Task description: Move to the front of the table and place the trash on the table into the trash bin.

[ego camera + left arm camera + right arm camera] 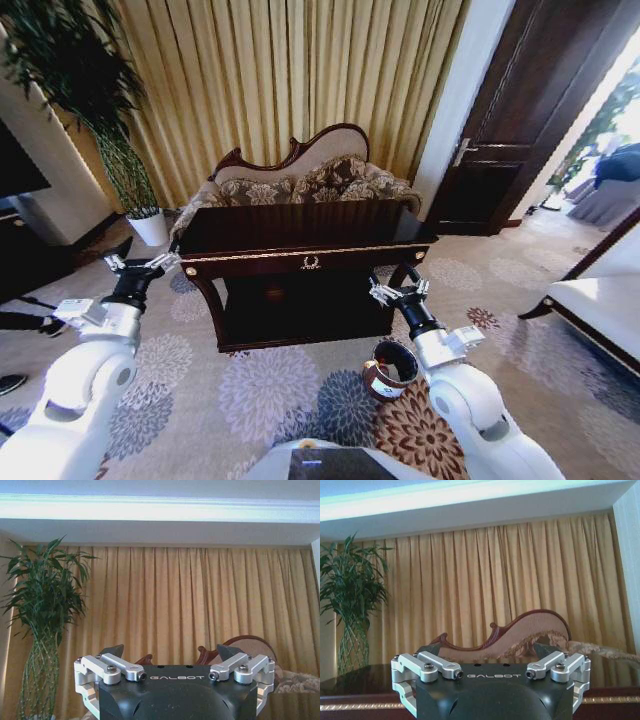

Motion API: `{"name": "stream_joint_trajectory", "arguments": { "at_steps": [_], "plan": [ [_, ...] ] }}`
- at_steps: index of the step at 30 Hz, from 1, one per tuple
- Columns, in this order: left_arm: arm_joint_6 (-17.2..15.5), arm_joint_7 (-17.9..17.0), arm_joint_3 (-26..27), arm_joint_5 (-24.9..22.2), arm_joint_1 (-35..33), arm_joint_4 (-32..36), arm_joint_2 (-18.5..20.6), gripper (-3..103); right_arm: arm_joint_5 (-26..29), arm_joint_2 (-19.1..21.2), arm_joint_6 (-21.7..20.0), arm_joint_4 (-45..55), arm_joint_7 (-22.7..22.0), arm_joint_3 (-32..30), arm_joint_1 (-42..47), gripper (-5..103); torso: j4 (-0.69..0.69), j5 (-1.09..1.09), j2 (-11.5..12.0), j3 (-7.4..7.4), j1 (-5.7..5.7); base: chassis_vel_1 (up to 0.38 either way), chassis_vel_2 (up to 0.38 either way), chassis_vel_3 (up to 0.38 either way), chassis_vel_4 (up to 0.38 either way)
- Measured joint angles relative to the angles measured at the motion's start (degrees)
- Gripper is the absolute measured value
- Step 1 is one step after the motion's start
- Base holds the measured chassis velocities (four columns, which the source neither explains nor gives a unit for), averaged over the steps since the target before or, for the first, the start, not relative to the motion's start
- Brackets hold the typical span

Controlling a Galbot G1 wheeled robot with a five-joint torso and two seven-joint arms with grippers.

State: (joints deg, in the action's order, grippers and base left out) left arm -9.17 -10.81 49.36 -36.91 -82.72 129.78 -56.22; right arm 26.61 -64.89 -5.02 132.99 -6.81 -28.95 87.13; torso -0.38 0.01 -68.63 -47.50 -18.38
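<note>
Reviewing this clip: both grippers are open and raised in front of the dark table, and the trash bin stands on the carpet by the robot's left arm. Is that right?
Not quite. In the head view the trash bin stands on the carpet by the right arm, just beside the right gripper, not the left. The rest holds: the left gripper and the right one are open and raised before the table.

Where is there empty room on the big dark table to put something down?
The table top looks bare from end to end, bordered by the sofa behind and its gold-trimmed front edge. Crowded spots: the right front leg, where the right gripper hangs above the trash bin, and the left corner by the left gripper.
</note>
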Motion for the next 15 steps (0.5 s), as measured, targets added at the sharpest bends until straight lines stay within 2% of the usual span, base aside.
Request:
{"name": "stream_joint_trajectory", "arguments": {
  "at_steps": [15],
  "plan": [
    [0.0,-0.3,-0.8,0.6,0.3,-0.3,-0.4,100,-1.0,-0.6,1.5,-0.4,0.0,-0.3,0.6,100,0.01,0.0,0.0,0.01,0.02,0.088,-0.091,-0.089,0.09]
  ]
}}
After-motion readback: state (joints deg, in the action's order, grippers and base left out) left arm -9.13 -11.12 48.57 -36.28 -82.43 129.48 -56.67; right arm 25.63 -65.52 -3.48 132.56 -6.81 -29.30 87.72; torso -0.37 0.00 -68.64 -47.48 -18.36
